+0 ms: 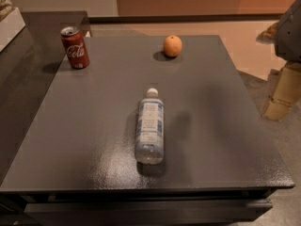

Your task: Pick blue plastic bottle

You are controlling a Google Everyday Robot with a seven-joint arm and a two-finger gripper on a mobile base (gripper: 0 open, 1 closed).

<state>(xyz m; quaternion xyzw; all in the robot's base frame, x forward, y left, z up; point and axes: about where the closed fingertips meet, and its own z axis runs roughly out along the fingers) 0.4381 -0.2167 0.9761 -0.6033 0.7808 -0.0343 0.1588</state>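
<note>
The blue plastic bottle (150,126) lies on its side near the middle of the dark grey table (211,126). Its white cap points to the far side and its white-and-blue label faces up. My gripper (278,108) hangs at the right edge of the view, beyond the table's right edge and well apart from the bottle. It holds nothing that I can see.
A red cola can (75,47) stands upright at the table's far left corner. An orange (172,45) sits at the far middle. A second dark surface (28,55) adjoins the table on the left. The floor lies to the right of the table.
</note>
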